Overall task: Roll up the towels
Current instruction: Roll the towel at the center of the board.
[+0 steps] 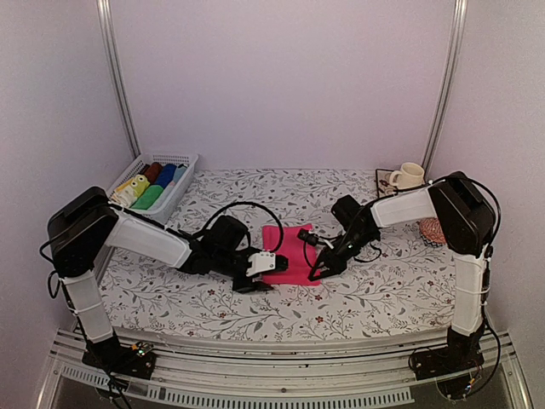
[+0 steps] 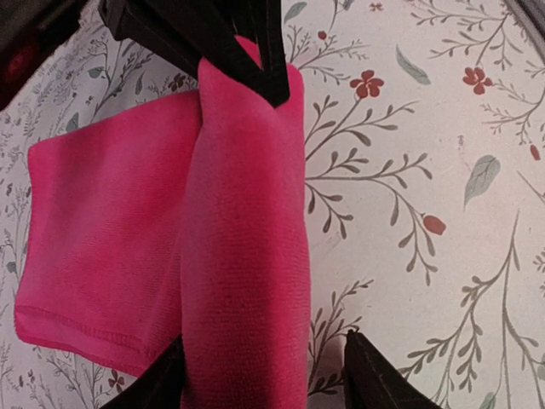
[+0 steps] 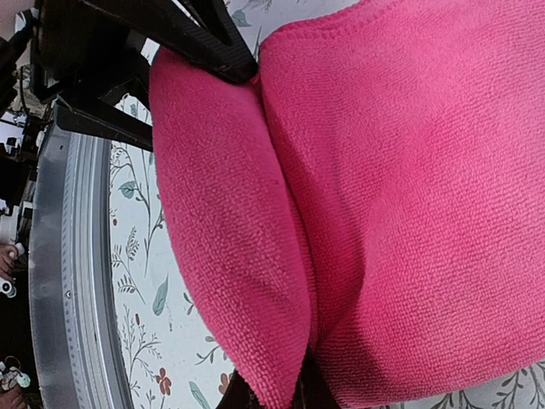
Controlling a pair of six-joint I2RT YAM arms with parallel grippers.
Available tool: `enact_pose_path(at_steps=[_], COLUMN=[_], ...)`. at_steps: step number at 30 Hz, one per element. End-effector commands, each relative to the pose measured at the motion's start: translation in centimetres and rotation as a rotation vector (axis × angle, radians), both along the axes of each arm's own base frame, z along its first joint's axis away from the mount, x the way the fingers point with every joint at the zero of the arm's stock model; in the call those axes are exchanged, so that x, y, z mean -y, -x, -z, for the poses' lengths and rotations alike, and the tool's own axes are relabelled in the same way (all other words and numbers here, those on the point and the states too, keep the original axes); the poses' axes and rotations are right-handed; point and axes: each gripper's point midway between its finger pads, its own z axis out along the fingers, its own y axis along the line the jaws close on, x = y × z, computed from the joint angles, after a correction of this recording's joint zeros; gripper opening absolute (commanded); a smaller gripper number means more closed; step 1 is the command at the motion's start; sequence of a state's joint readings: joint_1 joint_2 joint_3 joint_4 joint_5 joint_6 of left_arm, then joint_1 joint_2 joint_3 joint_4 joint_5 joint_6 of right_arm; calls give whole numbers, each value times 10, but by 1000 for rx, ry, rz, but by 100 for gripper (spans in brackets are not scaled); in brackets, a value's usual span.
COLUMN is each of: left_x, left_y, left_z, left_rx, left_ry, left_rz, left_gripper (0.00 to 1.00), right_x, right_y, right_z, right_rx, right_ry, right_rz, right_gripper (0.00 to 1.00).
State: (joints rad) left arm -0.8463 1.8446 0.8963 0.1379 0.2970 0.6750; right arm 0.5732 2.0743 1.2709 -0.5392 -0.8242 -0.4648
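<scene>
Unfortunately, your right gripper (image 1: pixel 319 268) was pinched shut on one end of the half-rolled pink towel (image 1: pixel 289 251) in the middle of the table (image 1: pixel 383 294). Your left gripper (image 1: pixel 254 281) stood with its jaws apart around the other end. That free end could slip and unroll.

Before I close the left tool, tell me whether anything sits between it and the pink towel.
Nothing visible does. The left tool straddles the rolled edge of the pink towel, jaws open on either side. The right tool pinches the roll's far end, out of the way.
</scene>
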Motion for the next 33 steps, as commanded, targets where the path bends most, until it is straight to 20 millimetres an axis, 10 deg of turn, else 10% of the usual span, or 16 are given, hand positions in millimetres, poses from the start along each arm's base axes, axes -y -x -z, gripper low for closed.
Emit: enact_pose_path(at_steps=[1, 12, 33], left_x=[11, 13, 2], left_y=[-1, 12, -8], left_z=[-3, 2, 19], left_rx=[18, -140, -568], left_ry=[18, 41, 106], left_rz=[-1, 43, -22], left_gripper=[56, 11, 11], right_x=[11, 14, 37], right_y=[-10, -20, -52], right_z=[19, 16, -45], right_rx=[-5, 13, 491], right_ry=[68, 75, 109], right_rz=[36, 56, 55], right_gripper=[4, 8, 67])
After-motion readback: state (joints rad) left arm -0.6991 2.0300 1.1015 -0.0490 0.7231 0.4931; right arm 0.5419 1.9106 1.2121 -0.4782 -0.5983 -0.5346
